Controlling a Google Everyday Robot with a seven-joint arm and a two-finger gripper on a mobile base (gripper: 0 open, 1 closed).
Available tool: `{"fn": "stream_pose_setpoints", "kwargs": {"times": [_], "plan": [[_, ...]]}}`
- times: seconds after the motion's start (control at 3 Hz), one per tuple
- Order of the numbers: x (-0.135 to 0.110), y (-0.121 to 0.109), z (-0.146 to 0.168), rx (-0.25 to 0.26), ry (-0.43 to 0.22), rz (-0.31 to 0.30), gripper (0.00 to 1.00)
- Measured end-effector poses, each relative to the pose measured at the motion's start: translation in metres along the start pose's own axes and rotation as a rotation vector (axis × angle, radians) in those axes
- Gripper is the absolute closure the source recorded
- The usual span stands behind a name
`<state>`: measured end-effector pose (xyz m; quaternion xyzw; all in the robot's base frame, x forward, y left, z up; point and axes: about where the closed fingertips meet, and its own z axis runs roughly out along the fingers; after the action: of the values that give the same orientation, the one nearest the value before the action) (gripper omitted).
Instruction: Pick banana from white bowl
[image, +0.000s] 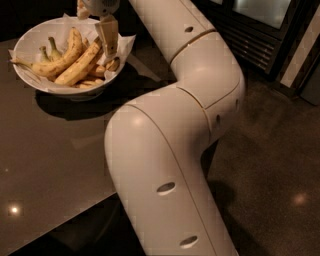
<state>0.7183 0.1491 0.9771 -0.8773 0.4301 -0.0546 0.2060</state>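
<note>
The white bowl (24, 50) sits on the dark table at the top left, lined with crinkled white paper (128, 43) that sticks out over its rim. Several yellow, brown-spotted bananas lie in it; one long banana (62, 56) lies across the middle and another banana (80, 68) lies next to it. My gripper (95, 25) hangs over the right half of the bowl, open. One finger (108, 36) reaches down beside the right end of the bananas. The other finger is mostly cut off at the top edge. Nothing is held.
The dark glossy table (55, 150) runs from the bowl to the front left. My large white arm (170, 150) fills the middle of the view. A dark appliance with a glass door (260, 25) stands at the back right, above brown floor (270, 150).
</note>
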Motion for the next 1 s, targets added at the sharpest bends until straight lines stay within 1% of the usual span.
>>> {"fn": "stream_pose_setpoints", "kwargs": {"times": [0.33,0.67,1.0], "plan": [[-0.003,-0.002,0.006,-0.008,-0.006,-0.008,0.21],[-0.007,-0.001,0.015,-0.025,-0.022,-0.014,0.34],[-0.012,0.001,0.022,-0.043,-0.041,-0.005,0.36]]}}
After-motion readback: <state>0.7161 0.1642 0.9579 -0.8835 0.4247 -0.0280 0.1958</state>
